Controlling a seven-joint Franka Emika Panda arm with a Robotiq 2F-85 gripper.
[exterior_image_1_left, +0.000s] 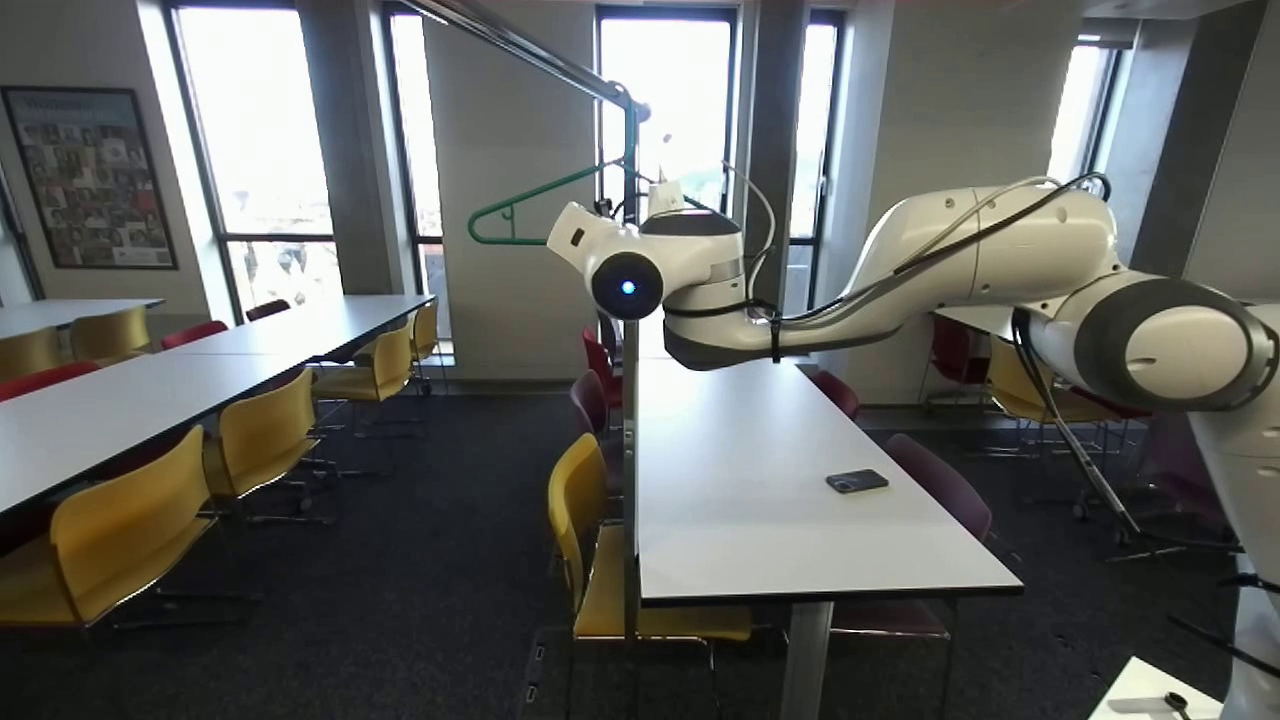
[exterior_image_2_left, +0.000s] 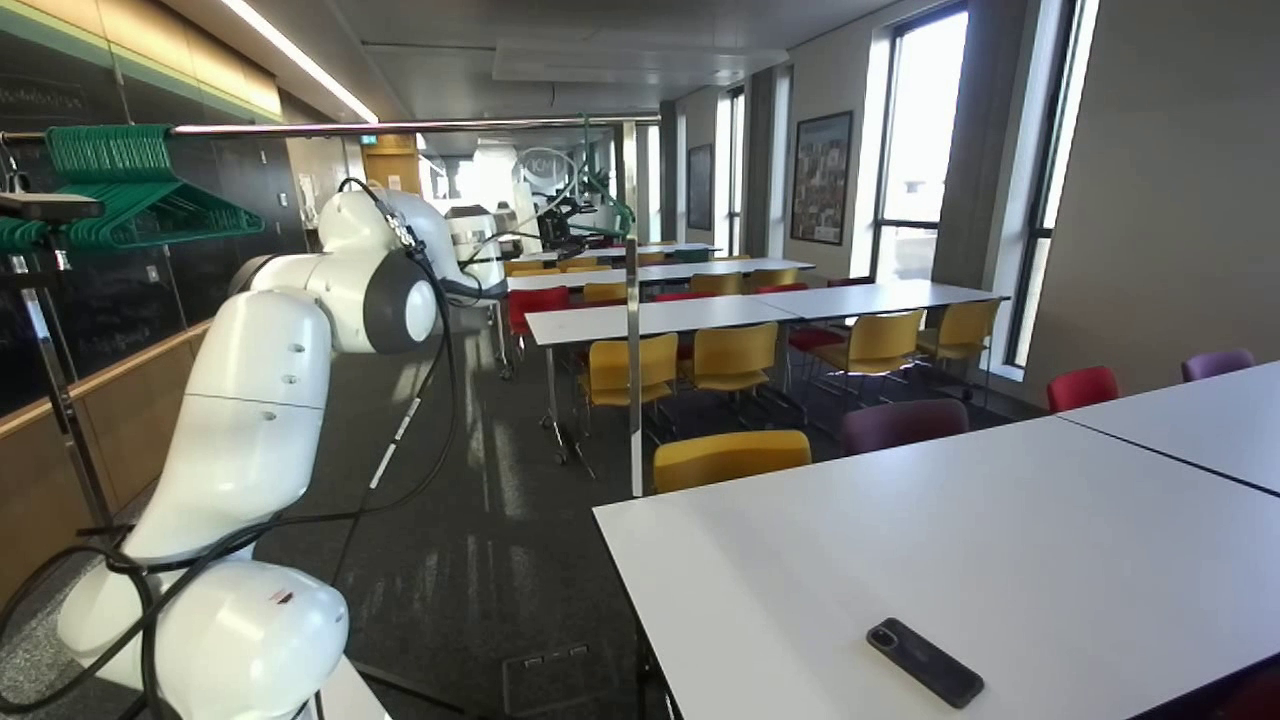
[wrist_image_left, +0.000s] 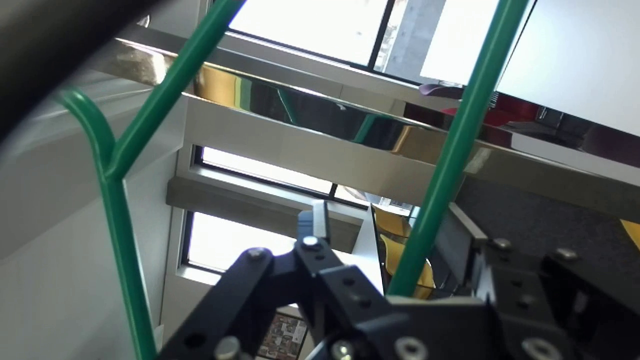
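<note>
1. The green hanger (wrist_image_left: 454, 152) hangs from the metal rail (exterior_image_1_left: 525, 50).
2. Its bar slants between the fingers of the pincer (wrist_image_left: 394, 216), long axis running out past the tips.
3. Fingers stand apart, unclamped.

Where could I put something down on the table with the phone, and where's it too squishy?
Bare tabletop lies between the phone and the nearest yellow chair, and between the phone and the table's seam. It's crowded up at the gripper: a green hanger runs between its open jaws, near the metal pole. More green hangers bunch on the rail.
</note>
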